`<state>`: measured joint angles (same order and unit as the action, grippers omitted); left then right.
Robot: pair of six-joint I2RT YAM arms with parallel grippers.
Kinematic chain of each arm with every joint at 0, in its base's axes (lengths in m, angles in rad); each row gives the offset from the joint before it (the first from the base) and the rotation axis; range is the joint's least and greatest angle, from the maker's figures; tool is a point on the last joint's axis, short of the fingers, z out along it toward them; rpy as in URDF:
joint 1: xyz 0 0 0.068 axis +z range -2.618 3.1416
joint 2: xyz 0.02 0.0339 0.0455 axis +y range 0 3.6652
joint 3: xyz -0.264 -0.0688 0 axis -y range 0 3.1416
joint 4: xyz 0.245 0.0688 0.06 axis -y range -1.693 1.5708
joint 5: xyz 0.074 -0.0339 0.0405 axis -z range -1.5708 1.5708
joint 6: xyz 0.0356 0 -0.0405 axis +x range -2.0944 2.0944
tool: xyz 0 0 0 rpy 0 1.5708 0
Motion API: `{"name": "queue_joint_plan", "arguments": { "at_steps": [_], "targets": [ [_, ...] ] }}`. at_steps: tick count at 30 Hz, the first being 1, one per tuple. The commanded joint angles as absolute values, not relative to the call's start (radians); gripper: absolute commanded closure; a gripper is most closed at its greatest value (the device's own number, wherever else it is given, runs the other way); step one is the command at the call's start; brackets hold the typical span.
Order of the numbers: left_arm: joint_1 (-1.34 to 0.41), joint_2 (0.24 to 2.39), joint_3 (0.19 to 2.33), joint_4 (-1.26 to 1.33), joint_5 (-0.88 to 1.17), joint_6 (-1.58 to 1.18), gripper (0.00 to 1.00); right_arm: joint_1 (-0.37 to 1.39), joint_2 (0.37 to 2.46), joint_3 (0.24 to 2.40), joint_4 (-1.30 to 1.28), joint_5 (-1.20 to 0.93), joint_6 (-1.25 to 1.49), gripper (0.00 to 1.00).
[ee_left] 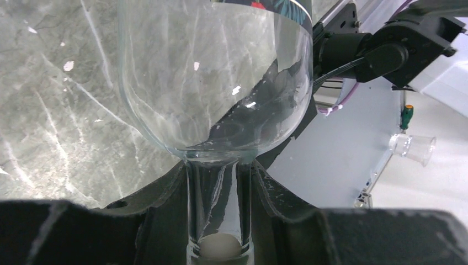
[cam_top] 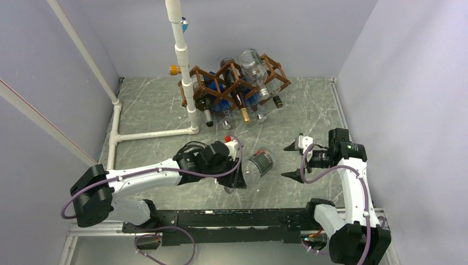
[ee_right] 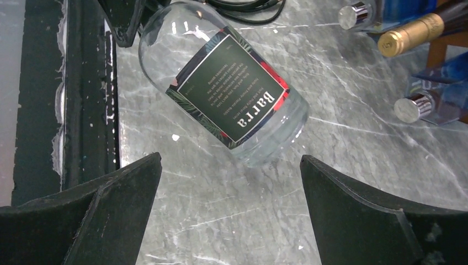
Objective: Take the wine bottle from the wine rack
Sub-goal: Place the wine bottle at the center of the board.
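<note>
A clear glass wine bottle [cam_top: 260, 163] with a dark green "Barra" label [ee_right: 232, 83] is off the wine rack, over the middle of the table. My left gripper [cam_top: 242, 168] is shut on its neck; in the left wrist view the fingers [ee_left: 165, 193] clamp the corked neck [ee_left: 218, 199] and the body [ee_left: 215, 83] points away. The bottle's base end faces my right gripper [cam_top: 290, 161], which stands wide open just to its right with nothing between the fingers [ee_right: 229, 165]. The dark brown lattice wine rack [cam_top: 237, 80] stands at the back with several bottles in it.
A white PVC pipe frame [cam_top: 182, 55] rises left of the rack, with a pipe [cam_top: 154, 134] lying along the table. Bottle necks stick out of the rack's front, among them a gold-capped one [ee_right: 411, 34] and silver-capped ones [ee_right: 411, 107]. Walls close in on both sides.
</note>
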<state>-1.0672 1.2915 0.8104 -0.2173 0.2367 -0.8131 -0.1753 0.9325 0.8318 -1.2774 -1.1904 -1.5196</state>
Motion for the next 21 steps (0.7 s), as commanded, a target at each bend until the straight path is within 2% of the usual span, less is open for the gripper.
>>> {"name": "queue_joint_plan", "arguments": {
  "at_steps": [1, 21],
  "targets": [
    [-1.072, 1.282, 0.959, -0.052, 0.315, -0.819, 1.00, -0.120, 0.949, 0.810, -1.182, -1.197, -1.575, 0.00],
    [-1.072, 1.427, 1.103, -0.186, 0.417, -0.821, 1.00, 0.099, 1.001, 0.673, -0.817, -0.929, -1.393, 0.01]
  ]
}}
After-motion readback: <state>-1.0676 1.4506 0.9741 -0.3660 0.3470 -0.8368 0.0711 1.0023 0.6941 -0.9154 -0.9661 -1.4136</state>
